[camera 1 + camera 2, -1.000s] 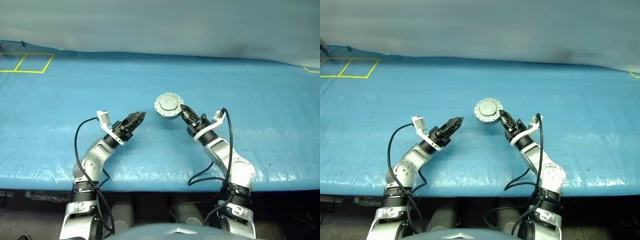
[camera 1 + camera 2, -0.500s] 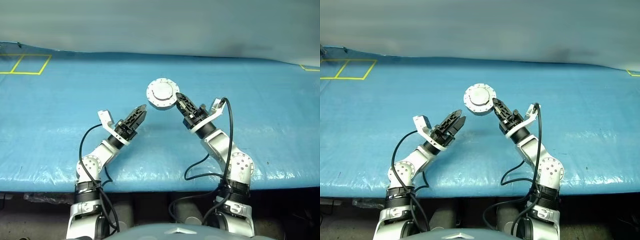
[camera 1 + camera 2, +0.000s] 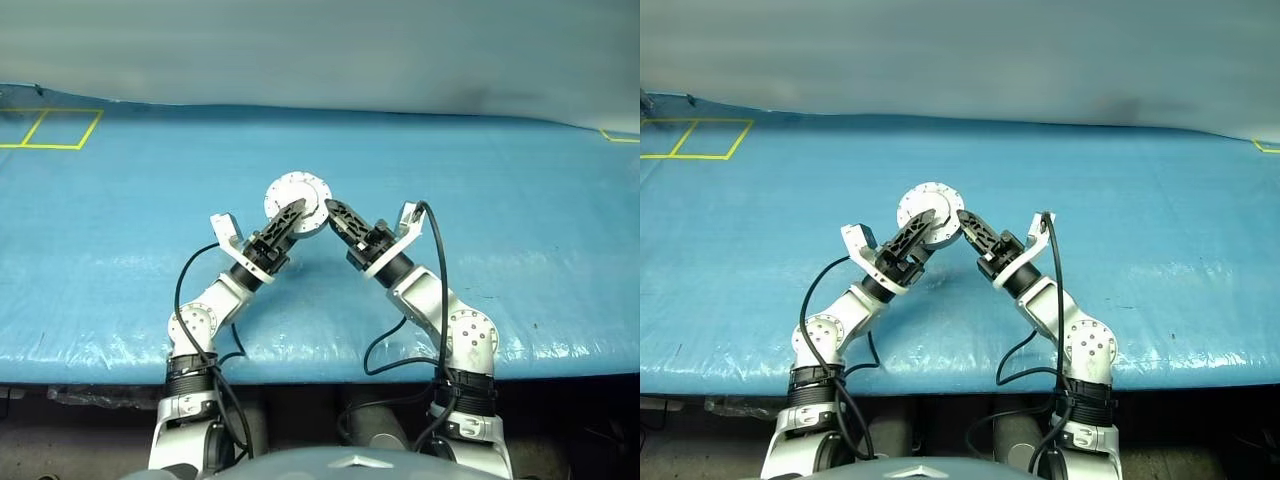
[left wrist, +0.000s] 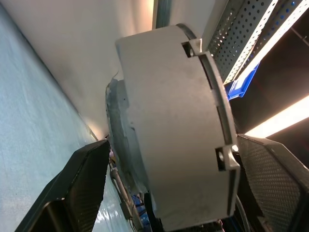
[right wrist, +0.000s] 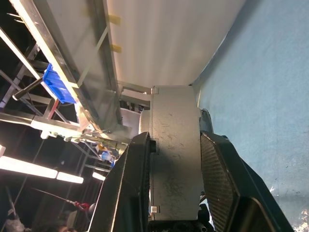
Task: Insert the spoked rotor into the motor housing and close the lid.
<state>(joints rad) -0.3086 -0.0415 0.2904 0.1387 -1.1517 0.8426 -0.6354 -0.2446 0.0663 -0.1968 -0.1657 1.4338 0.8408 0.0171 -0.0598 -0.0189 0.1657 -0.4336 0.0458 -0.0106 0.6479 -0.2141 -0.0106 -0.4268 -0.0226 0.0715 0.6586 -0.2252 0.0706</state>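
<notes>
The motor housing point(image 3: 298, 200) is a round grey metal drum, held up above the blue table between both arms. Its lid point(image 3: 929, 207) faces the head camera, plain grey with a raised centre, lying flat on the housing. My right gripper point(image 3: 331, 211) is shut on the housing point(image 5: 175, 154), one finger pressed on each flat face. My left gripper point(image 3: 294, 213) stands open around the housing point(image 4: 178, 130) from the other side. One of its fingers point(image 4: 87, 169) stands clear of the metal. The spoked rotor is hidden.
The blue table cover point(image 3: 520, 200) spreads wide on both sides, with its front edge point(image 3: 330, 365) close below the arms. A yellow taped square point(image 3: 60, 128) marks the far left corner, and a yellow mark point(image 3: 620, 137) the far right. A grey wall point(image 3: 320, 50) rises behind.
My right gripper has carried the housing up and to the left. My left gripper has risen to the right, rolled, opened wider and come around the housing.
</notes>
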